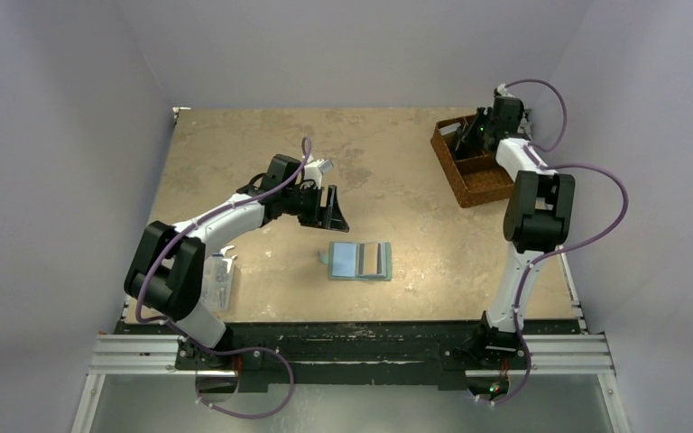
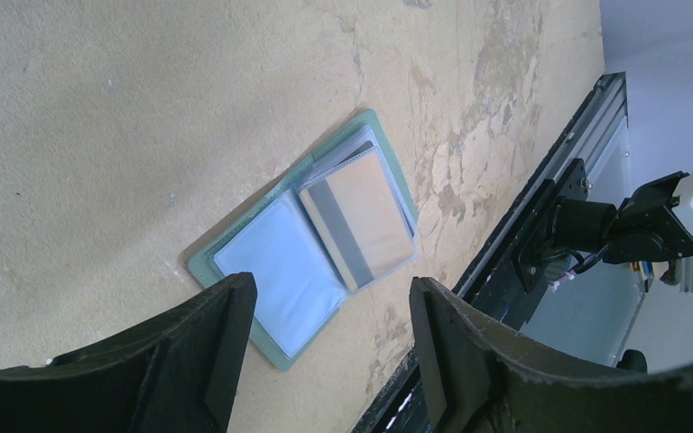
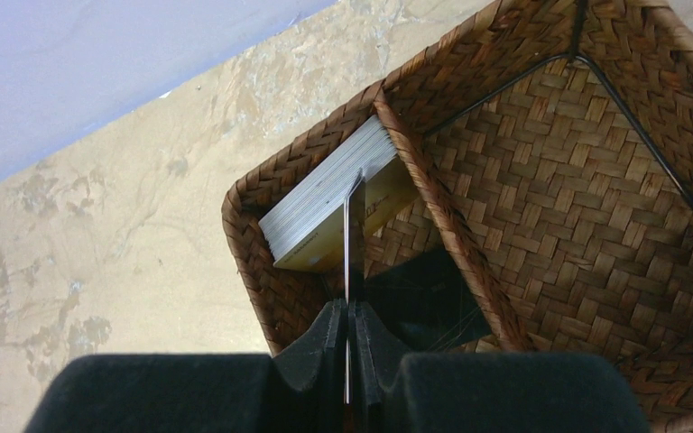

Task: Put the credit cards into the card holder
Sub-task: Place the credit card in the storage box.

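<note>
Right end effector (image 3: 346,316) is pinched shut on one credit card (image 3: 346,234), held edge-on by the stack of credit cards (image 3: 325,203) standing in the woven basket's (image 3: 541,207) narrow compartment at the table's (image 1: 397,171) far right. From there the card holder (image 1: 359,262) lies well apart, left and nearer the bases, spread open flat with its long axis left to right. Left end effector (image 1: 328,215), jaws spread and empty, hovers just beyond it, much the nearer.

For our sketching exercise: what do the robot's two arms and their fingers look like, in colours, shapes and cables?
The left arm and right arm alternate white tubular links with chunky black joint housings. A purple cable loops loosely along each. The fingers are matt black, broad and wedge-shaped.
</note>
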### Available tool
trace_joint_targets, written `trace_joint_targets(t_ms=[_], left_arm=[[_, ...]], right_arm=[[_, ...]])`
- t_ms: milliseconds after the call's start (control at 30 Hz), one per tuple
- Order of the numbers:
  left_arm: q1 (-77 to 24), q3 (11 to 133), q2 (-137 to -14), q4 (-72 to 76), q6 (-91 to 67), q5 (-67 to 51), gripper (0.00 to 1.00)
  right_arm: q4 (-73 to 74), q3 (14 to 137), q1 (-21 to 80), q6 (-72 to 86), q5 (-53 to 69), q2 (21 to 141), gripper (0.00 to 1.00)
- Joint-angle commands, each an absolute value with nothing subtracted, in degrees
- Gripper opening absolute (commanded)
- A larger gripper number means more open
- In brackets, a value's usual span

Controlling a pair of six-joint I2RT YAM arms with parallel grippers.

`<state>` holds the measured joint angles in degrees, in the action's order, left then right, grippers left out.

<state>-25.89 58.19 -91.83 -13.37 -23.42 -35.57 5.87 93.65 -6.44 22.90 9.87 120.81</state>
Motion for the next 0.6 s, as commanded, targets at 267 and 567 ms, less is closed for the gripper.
trace_joint_targets(t_ms=[267,567], left_arm=[[-25.93,57.58,-92.02,-11.03,-23.89,-36.91,0.68],[-25.93,57.61,-92.45,-10.78,-24.08,-37.14,0.68]], right_arm=[[4.92,96.01,-6.55,22.85,12.18,122.34,0.15],[5.66,95.48,-6.29,29.11,5.69,121.34,0.37]])
